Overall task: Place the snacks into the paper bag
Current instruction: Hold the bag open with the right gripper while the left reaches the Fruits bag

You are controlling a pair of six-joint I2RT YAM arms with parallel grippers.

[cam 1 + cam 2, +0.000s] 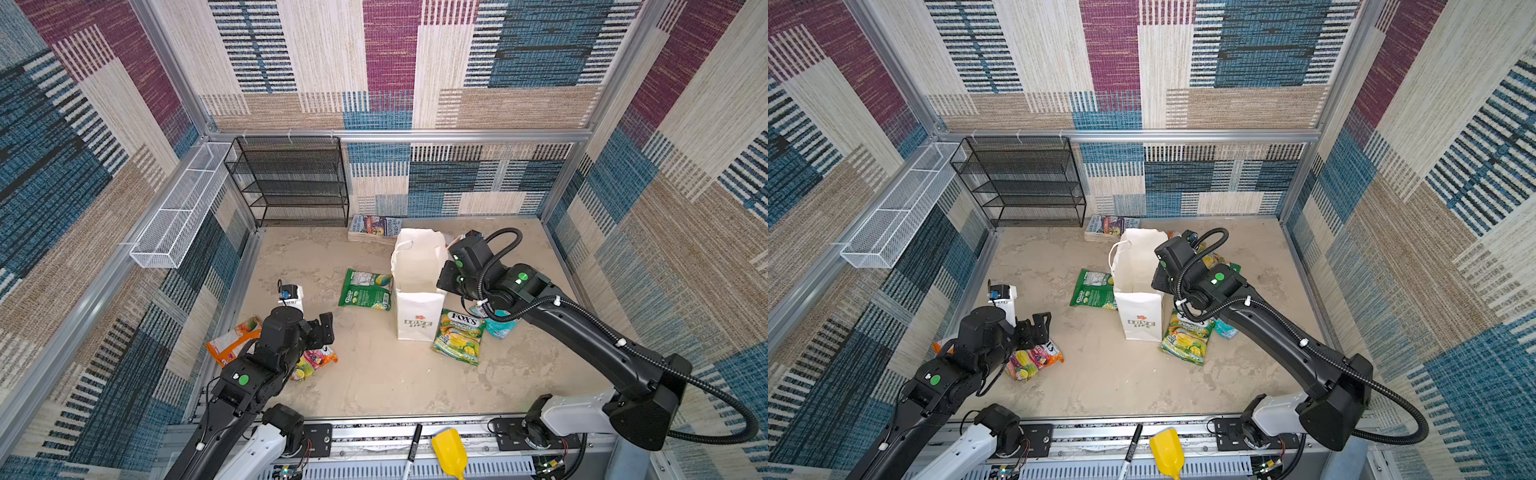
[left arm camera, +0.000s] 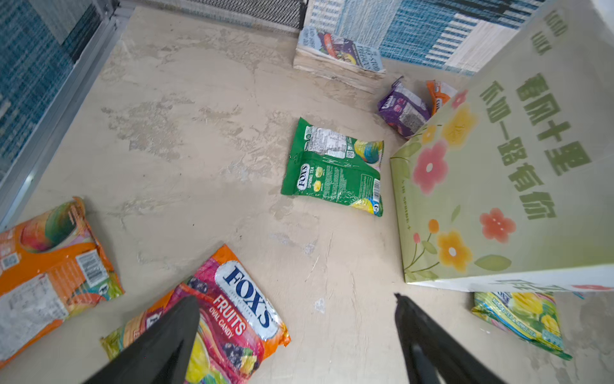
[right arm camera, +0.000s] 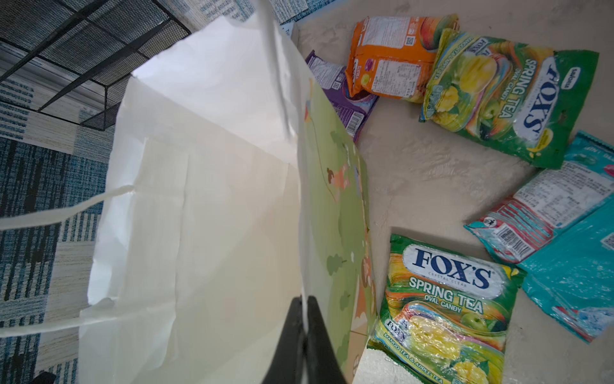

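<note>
The paper bag [image 1: 417, 286] stood upright on the bench [image 1: 374, 382], its rim pinched in the fully closed right claw [image 3: 304, 298], likely to steady the open mouth for loading. Around the bag lay the snacks [image 1: 365, 289]. Apart from it, the left claw [image 2: 295, 299] hung wide open and empty over the fruits packet [image 2: 239, 319].

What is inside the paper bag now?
Only bare white inner walls show inside the bag; nothing else is visible there in the right wrist view or in both top views. The right gripper, shut on the bag's rim, and the near wall partly cover its floor.
</note>
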